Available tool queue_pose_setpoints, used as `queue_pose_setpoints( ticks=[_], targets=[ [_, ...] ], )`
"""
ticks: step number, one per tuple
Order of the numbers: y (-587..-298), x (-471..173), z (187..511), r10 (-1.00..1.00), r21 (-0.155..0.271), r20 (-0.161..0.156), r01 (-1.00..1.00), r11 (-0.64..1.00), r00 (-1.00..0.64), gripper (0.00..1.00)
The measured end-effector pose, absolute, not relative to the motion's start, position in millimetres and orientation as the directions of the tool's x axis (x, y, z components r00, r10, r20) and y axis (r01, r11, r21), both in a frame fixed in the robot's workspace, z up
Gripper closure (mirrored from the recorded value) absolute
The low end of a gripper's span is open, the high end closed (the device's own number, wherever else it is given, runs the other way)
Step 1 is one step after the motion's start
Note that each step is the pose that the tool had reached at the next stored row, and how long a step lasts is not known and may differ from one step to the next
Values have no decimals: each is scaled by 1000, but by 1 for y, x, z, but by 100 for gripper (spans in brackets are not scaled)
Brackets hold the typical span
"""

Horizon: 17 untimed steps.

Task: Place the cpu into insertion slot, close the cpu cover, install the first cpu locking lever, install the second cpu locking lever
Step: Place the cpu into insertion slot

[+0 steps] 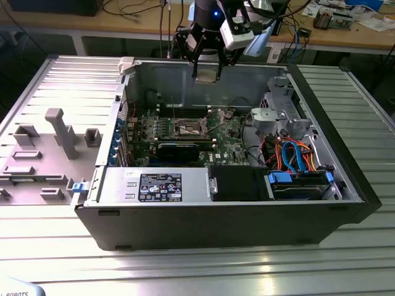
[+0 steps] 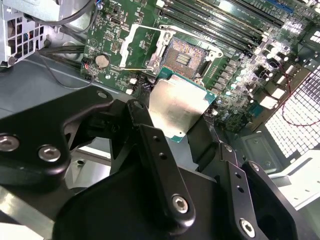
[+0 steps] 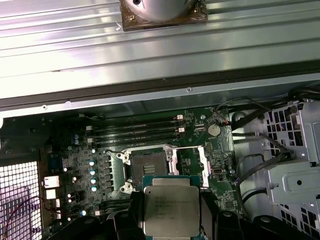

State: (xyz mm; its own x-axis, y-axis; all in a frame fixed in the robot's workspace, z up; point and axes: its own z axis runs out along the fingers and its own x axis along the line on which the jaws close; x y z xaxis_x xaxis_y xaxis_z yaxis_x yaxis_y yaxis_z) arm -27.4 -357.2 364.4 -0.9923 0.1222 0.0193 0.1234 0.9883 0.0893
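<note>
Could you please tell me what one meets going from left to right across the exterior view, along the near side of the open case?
Grey fixture plate → power supply → black drive box → blue-tabbed drive.

The cpu [image 3: 171, 209] has a brushed, silvery metal top with a dull sheen; the gripper [image 2: 176, 124] has matt black fingers [image 2: 156, 156] with bright steel screws. Across the bottom of the exterior view the table [image 1: 185, 271] is ribbed, shiny metal, and the case [image 1: 216, 225] is matt black outside, bare grey metal inside.
</note>
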Motion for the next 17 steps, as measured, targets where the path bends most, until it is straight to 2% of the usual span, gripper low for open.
queue_pose_setpoints(
  ticks=[17],
  targets=[
    [-357, -29, 364, 164, 89, 19, 165, 982, -986, 46]
  ],
)
